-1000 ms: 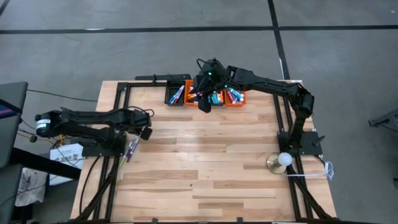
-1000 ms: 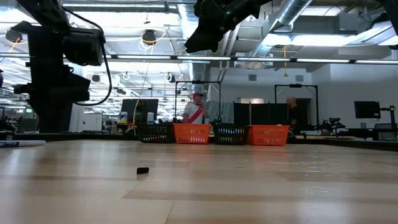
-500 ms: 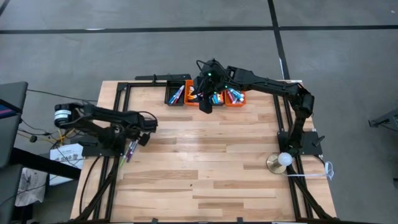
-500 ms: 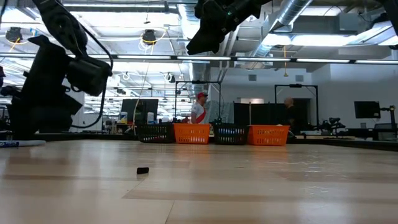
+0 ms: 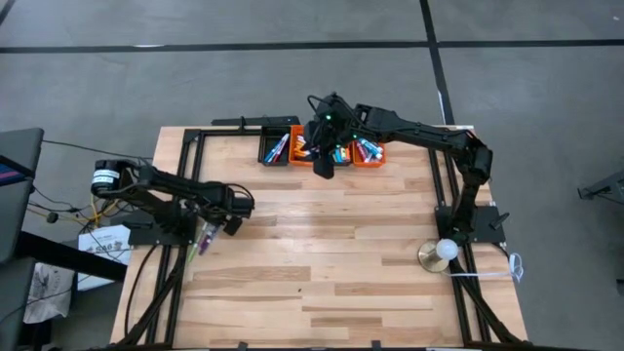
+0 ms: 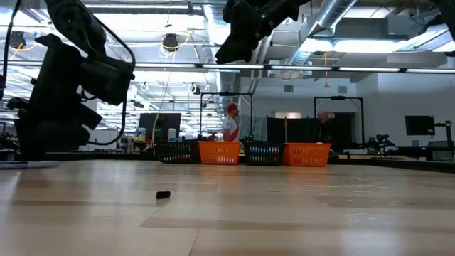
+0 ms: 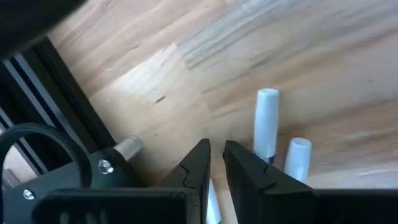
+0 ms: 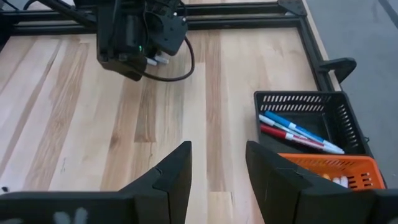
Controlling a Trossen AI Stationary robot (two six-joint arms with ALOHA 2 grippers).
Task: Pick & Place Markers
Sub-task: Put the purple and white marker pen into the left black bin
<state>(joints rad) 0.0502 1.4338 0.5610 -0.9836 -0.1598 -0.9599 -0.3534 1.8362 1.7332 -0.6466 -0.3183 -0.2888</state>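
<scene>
A few white-capped markers (image 7: 266,124) lie loose on the wood by the table's left edge (image 5: 207,235), beside the black frame rail. My left gripper (image 7: 215,163) is shut and points steeply down just above the wood next to them (image 5: 232,220). A row of black and orange bins (image 5: 322,151) stands at the far edge. The black bin (image 8: 298,134) holds blue and red markers. My right gripper (image 8: 217,168) hangs open above that row (image 5: 323,166), nothing between its fingers.
Black frame rails (image 5: 185,185) run along the table's left, right and far sides. A small black piece (image 6: 163,194) lies on the wood mid-table. A white ball on a round brass base (image 5: 441,252) stands near the right arm's base. People stand in the room behind.
My left gripper has come down toward the loose markers at the table's left edge and tipped more steeply downward, still shut. The arm behind it has folded in toward its base.
</scene>
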